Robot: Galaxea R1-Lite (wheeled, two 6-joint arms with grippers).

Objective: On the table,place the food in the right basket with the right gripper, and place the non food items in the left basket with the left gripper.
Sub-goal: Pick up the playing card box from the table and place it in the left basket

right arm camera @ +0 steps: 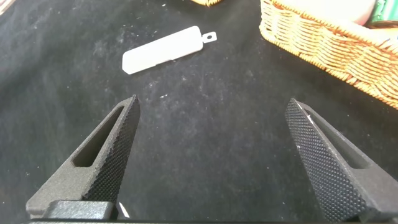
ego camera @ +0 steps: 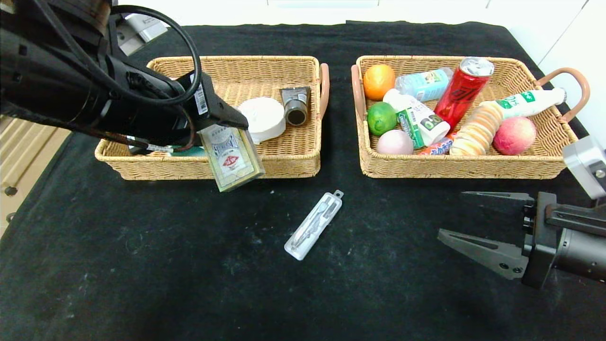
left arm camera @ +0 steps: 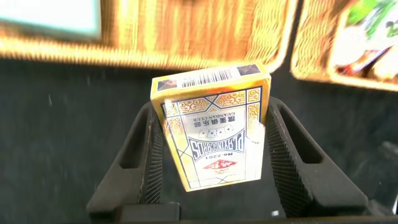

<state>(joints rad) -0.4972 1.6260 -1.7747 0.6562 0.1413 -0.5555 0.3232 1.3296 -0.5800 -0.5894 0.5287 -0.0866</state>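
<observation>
My left gripper [ego camera: 226,124] is shut on a yellow playing-card box [ego camera: 232,158] and holds it in the air over the front rim of the left basket [ego camera: 289,166]. The left wrist view shows the card box [left arm camera: 211,134] pinched between both fingers of the left gripper [left arm camera: 211,115], with the left basket's wall [left arm camera: 186,31] beyond. My right gripper [ego camera: 452,213] is open and empty, low over the table at the right front, in front of the right basket [ego camera: 454,168]. A clear plastic case [ego camera: 314,225] lies on the cloth between the arms; it also shows in the right wrist view [right arm camera: 163,48], beyond the open right gripper [right arm camera: 212,102].
The left basket holds a white round item [ego camera: 262,118] and a grey tube [ego camera: 296,104]. The right basket holds several foods, among them an orange [ego camera: 378,80], a lime [ego camera: 381,118], a red can [ego camera: 464,90] and a peach [ego camera: 514,136]. Its wall shows in the right wrist view [right arm camera: 323,43].
</observation>
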